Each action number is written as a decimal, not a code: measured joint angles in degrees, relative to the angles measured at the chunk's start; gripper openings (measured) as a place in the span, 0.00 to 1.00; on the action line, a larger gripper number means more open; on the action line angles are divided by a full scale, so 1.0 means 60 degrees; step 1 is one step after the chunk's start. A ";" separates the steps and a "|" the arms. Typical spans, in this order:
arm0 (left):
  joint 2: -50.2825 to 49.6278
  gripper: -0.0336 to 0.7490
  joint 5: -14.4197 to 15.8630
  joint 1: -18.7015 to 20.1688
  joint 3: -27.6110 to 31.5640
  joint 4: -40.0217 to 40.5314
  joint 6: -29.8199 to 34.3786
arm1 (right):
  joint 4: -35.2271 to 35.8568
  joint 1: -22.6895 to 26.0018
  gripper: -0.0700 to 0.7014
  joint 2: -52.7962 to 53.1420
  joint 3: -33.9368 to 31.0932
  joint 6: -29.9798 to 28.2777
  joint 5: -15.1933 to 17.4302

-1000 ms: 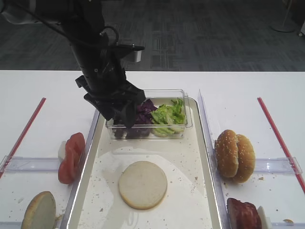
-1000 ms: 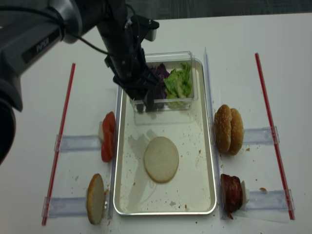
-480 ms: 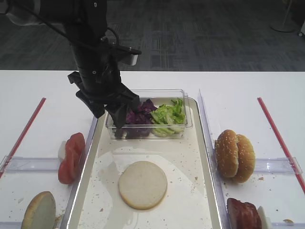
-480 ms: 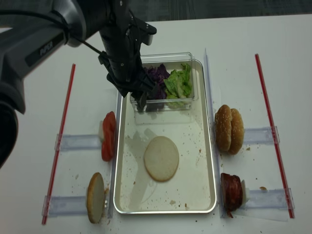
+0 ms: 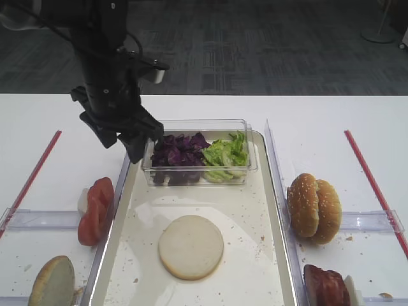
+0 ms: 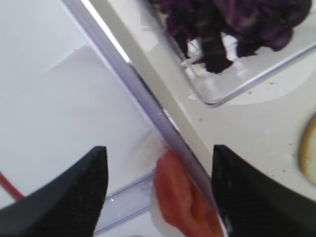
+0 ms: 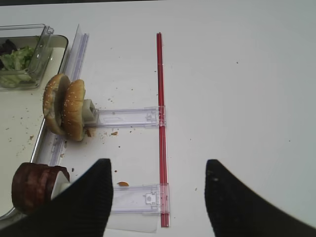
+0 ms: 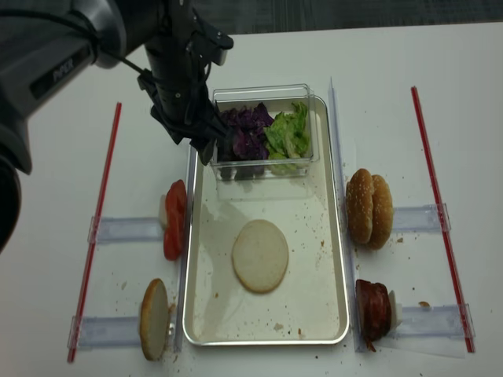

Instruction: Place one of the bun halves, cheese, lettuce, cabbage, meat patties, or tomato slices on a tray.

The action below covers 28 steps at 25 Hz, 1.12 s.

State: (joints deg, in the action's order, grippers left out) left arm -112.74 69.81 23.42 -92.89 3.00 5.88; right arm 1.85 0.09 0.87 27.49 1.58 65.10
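Tomato slices (image 6: 183, 200) stood on edge below spread, empty left gripper (image 6: 157, 183), moving left, not aligned for pinching one.

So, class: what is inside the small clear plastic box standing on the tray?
The clear plastic box holds purple cabbage left, green lettuce right. Whatever lies beneath the heaps is covered.

Clear glossy plastic box (image 5: 199, 153); metallic-rimmed tray (image 5: 275, 210); matt pale bun half (image 5: 190, 247); smooth white table (image 5: 306, 121)
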 joint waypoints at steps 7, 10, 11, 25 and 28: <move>0.0000 0.60 0.0000 -0.1546 0.0000 -0.0093 0.0045 | 0.0000 0.0000 0.67 0.0000 0.0000 0.0000 0.0000; 0.0000 0.65 0.0000 -0.2191 0.0000 -0.0199 0.0115 | 0.0000 0.0000 0.67 0.0000 0.0000 0.0000 0.0000; 0.0000 0.66 0.0000 -0.2397 0.0000 -0.0231 0.0133 | 0.0000 0.0000 0.67 0.0000 0.0000 -0.0017 0.0000; 0.0000 0.71 0.0000 -0.3651 0.0000 -0.0355 0.0138 | 0.0000 0.0000 0.67 0.0000 0.0000 -0.0033 0.0000; 0.0041 0.71 0.0000 -0.3671 0.0000 -0.0377 0.0156 | 0.0000 0.0000 0.67 0.0000 0.0000 -0.0054 0.0000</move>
State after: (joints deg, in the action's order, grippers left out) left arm -112.50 69.81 1.40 -92.89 0.74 6.82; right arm 1.85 0.09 0.87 27.49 1.26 65.10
